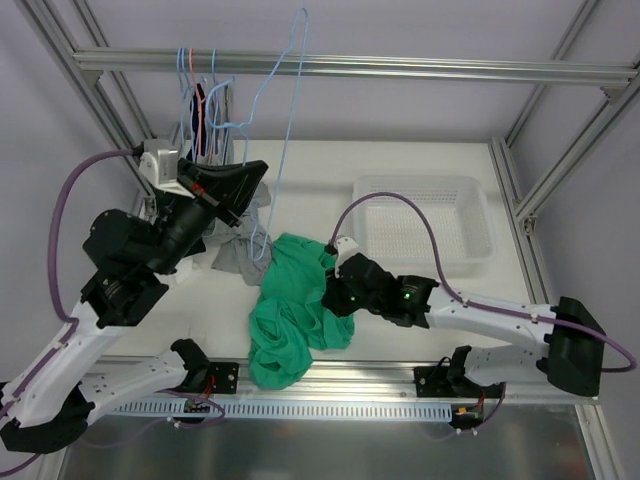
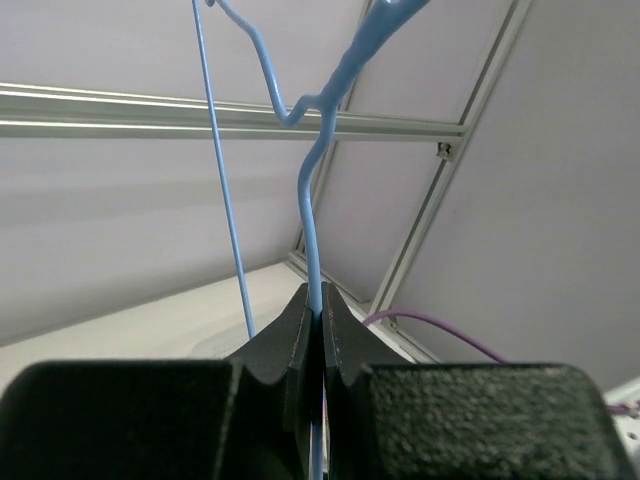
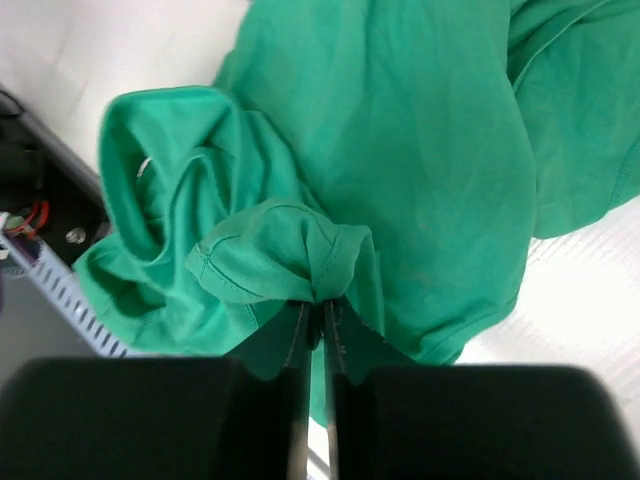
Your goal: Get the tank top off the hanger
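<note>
The teal-green tank top (image 1: pixel 292 315) lies crumpled on the table near the front edge. My right gripper (image 1: pixel 332 297) is shut on a fold of it; the right wrist view shows the jaws (image 3: pixel 322 302) pinching a hemmed fold of the tank top (image 3: pixel 420 150). My left gripper (image 1: pixel 250 178) is raised and shut on the light-blue wire hanger (image 1: pixel 288 110). The left wrist view shows the gripper (image 2: pixel 317 300) clamping the hanger wire (image 2: pixel 308 210). The hanger's lower end hangs free of the tank top, in front of the grey garment.
A grey garment (image 1: pixel 235 255) lies left of the tank top. A pink-orange hanger (image 1: pixel 200 95), more blue hangers and a black garment (image 1: pixel 206 125) hang from the metal rail (image 1: pixel 400 68). A white mesh basket (image 1: pixel 425 225) stands at back right.
</note>
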